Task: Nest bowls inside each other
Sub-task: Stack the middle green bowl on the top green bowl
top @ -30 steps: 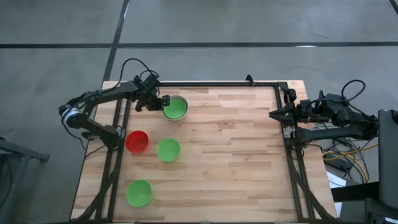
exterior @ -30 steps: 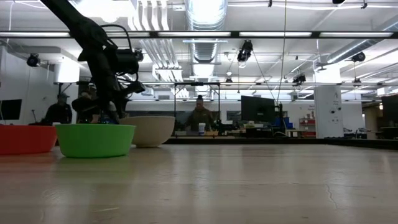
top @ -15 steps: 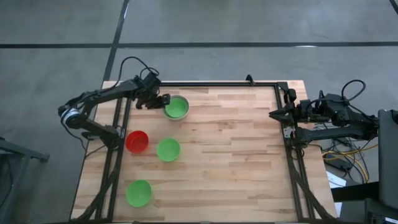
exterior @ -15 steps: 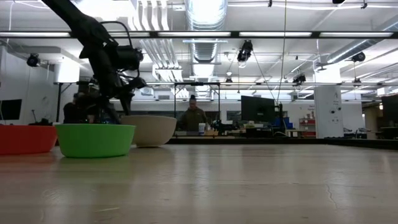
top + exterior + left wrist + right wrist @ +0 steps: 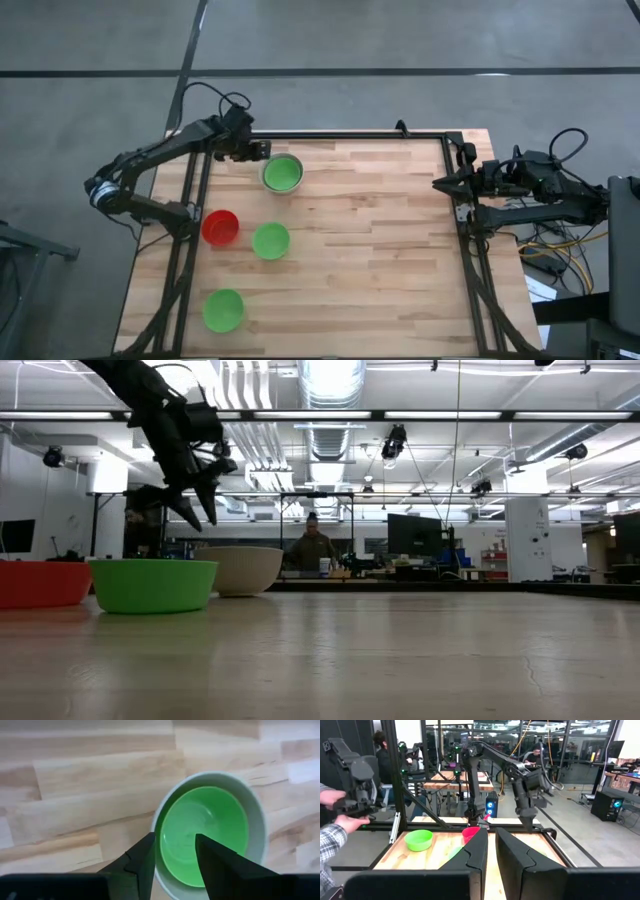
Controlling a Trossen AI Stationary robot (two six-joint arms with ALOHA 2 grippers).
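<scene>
A pale white-grey bowl (image 5: 265, 176) stands at the table's far left with a green bowl (image 5: 283, 175) nested in it, base down; the left wrist view shows the green bowl (image 5: 205, 835) inside the pale rim (image 5: 258, 827). My left gripper (image 5: 257, 151) hangs open above and just left of this pair, touching nothing; its fingers (image 5: 196, 512) are well above the pale bowl (image 5: 245, 568). A red bowl (image 5: 220, 227) and two more green bowls (image 5: 270, 240) (image 5: 223, 310) stand apart on the wood. My right gripper (image 5: 438, 183) waits shut at the right edge.
A dark metal frame (image 5: 340, 135) runs along the table's far, left and right edges. Bare wood (image 5: 370, 250) fills the middle and right of the table. In the right wrist view a person's hands (image 5: 342, 817) hold a device beyond the table's edge.
My left gripper has opened at the far-left rim of the nested pair, let go, and risen, drawing back a little toward the table's far-left corner. The green bowl stays seated in the pale bowl. The other bowls have not moved.
</scene>
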